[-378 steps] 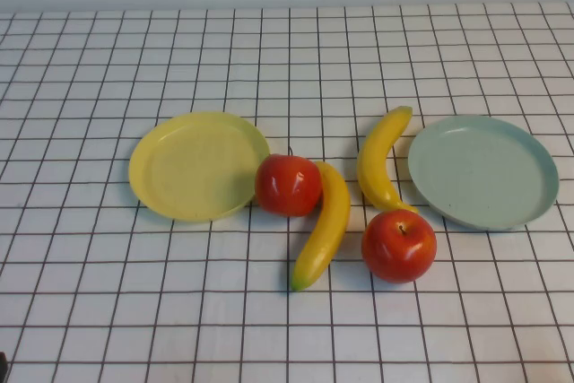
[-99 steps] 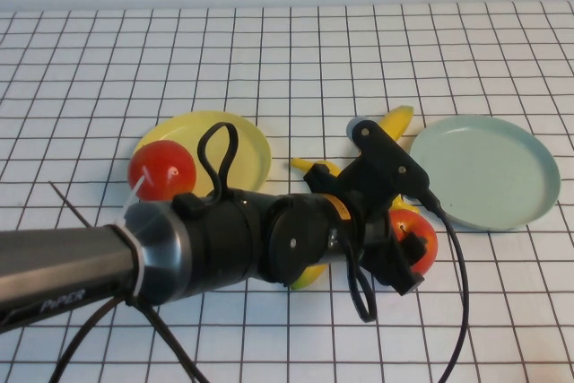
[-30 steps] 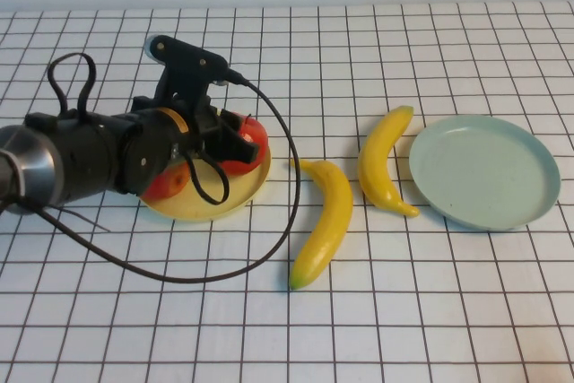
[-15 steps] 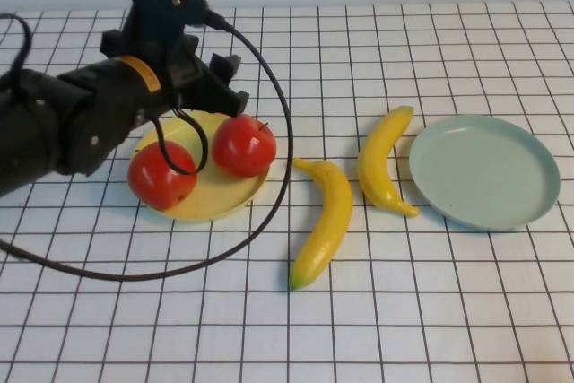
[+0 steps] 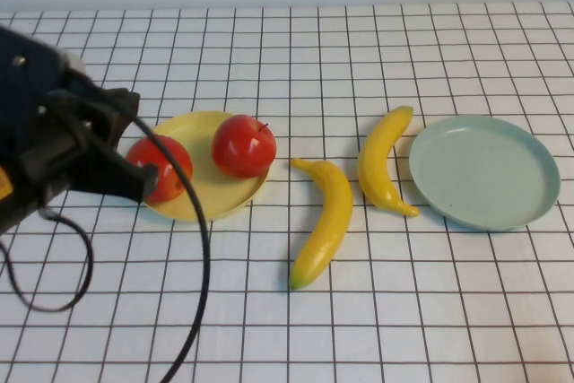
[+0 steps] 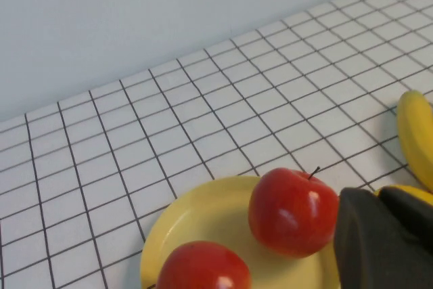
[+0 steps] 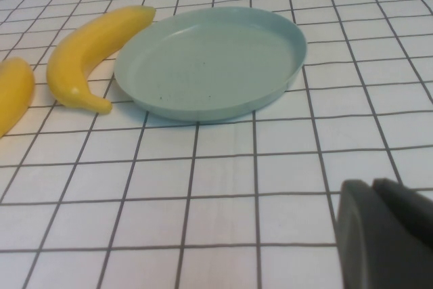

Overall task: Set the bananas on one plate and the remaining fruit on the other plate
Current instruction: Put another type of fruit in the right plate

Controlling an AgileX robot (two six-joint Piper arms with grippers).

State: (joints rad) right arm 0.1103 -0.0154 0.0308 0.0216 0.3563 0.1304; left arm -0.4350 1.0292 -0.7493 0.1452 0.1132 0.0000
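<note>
Left tool (image 5: 134, 181) hung beside yellow plate (image 5: 202, 199) w/ both apples (image 5: 243, 144); grip state unclear. Right tool (image 7: 385, 235) likewise, near blue-green plate (image 7: 210, 59).

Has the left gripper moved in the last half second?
Yes. The left gripper has pulled back toward the robot's left, off the yellow plate; right gripper unseen overhead.

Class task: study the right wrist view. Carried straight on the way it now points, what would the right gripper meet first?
Probably the blue-green plate, which sits empty straight ahead of the right gripper across bare table; depth is uncertain. A banana lies off to one side.
</note>
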